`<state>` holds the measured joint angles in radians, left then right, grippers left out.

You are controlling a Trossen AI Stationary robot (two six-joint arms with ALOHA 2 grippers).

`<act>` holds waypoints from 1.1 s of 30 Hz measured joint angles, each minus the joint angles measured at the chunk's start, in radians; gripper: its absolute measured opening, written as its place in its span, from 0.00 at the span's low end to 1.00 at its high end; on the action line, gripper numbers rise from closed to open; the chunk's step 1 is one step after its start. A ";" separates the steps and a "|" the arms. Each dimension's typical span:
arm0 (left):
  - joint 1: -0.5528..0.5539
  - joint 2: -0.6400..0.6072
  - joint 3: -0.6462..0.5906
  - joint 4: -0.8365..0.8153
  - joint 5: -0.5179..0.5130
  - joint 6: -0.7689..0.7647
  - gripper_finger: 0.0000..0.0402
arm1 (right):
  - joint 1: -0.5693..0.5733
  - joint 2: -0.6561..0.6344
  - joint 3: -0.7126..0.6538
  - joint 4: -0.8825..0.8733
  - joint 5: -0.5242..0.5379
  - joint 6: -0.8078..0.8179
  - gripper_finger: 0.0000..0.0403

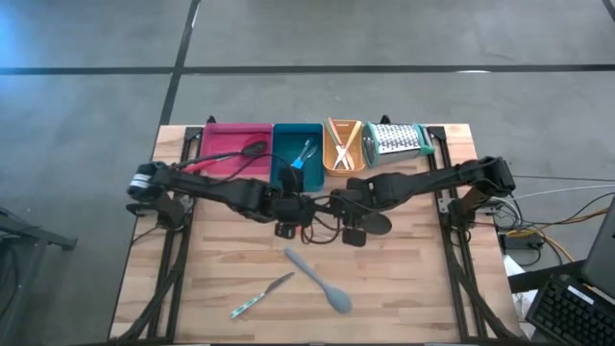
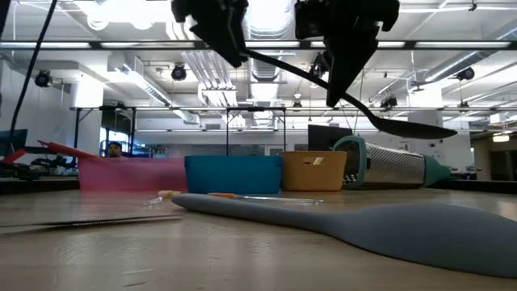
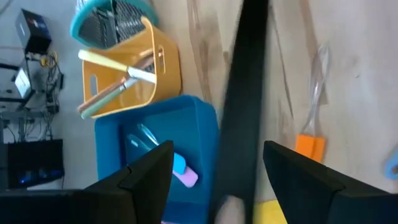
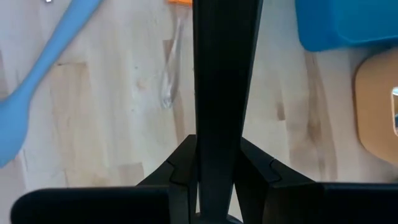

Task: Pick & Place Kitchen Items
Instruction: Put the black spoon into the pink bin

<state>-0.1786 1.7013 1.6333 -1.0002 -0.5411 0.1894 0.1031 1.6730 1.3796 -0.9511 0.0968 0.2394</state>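
A long black spoon [image 2: 380,117] hangs above the table's middle, with my right gripper [image 4: 219,163] shut on its handle. The spoon slants, its bowl [image 2: 412,127] the lower end. My left gripper [image 3: 217,171] is open; its fingers stand on either side of the handle's other end [image 3: 242,106], and I see no touch. A grey-blue spoon [image 1: 317,279] and a knife with a green-and-white handle [image 1: 259,296] lie flat near the front edge. A clear tool with an orange handle [image 3: 309,146] lies under the arms. My right gripper pinches the black spoon's handle [image 4: 217,112] between its two fingers [image 4: 264,165], partway along its length. The fingers come steeply from above. The spoon is lifted clear of the table and tilted, bowl end down.
Along the far edge stand a pink tray [image 1: 221,139] holding another black spoon, a teal tray [image 1: 312,144] with small tools, an orange tray [image 1: 332,163] with utensils, and a metal grater [image 1: 396,139]. Bare wood lies at the front left and front right.
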 joint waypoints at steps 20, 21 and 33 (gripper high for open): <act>0.025 0.012 0.019 -0.060 0.077 0.019 0.19 | 0.006 -0.001 0.000 0.015 -0.004 -0.015 0.15; 0.025 0.012 0.020 -0.065 0.076 0.018 0.19 | 0.005 -0.001 0.000 0.016 -0.004 -0.017 0.15; 0.026 0.012 0.023 -0.091 0.078 0.014 0.19 | 0.006 -0.002 -0.001 0.025 -0.001 0.012 0.19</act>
<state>-0.1524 1.7133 1.6558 -1.0909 -0.4634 0.2030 0.1089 1.6714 1.3788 -0.9262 0.0955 0.2511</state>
